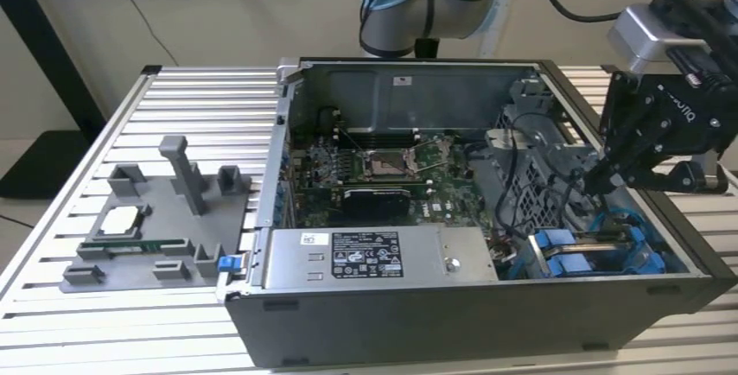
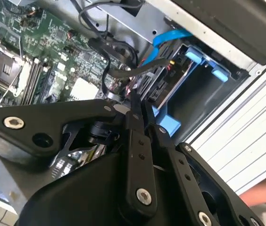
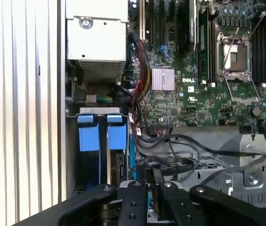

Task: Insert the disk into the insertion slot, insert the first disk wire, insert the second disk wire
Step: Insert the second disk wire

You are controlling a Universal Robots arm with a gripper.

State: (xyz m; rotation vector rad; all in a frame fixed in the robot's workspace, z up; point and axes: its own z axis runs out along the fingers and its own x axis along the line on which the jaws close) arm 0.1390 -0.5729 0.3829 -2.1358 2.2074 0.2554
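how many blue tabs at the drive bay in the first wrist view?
4, in two side-by-side pairs: one pair nearer the case wall, the other pair toward the motherboard. More could be hidden behind the gripper.

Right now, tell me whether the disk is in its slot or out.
In. The disk sits between the insertion slot's blue rails, with cables running to it.

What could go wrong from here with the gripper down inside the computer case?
The gripper sits low among loose black cables beside the blue drive carriers; it could snag or tug one. The blue data cable crosses just above the disk, so it might get pinched. The motherboard lies exposed nearby, so a drifting arm might strike it.
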